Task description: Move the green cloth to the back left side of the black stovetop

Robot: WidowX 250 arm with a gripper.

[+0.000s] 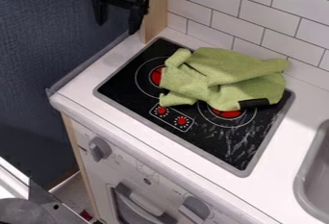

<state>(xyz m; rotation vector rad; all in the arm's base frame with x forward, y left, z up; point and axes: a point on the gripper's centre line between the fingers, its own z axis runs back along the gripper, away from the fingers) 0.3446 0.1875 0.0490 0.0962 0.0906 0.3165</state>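
Observation:
My gripper hangs at the upper left, in front of the dark blue surface and beside the wooden post, open with a gap between its fingers. It is apart from the green cloth, which lies crumpled over the back and right part of the black stovetop. The cloth partly covers two red-centred burners. A small black strip shows at the cloth's lower right edge; I cannot tell whether it is part of the cloth.
Two red knob markings are on the stovetop's front part. A grey sink is at the right edge. White tiles rise behind the white counter. A wooden post stands at the back left. Below is an oven front with grey knobs.

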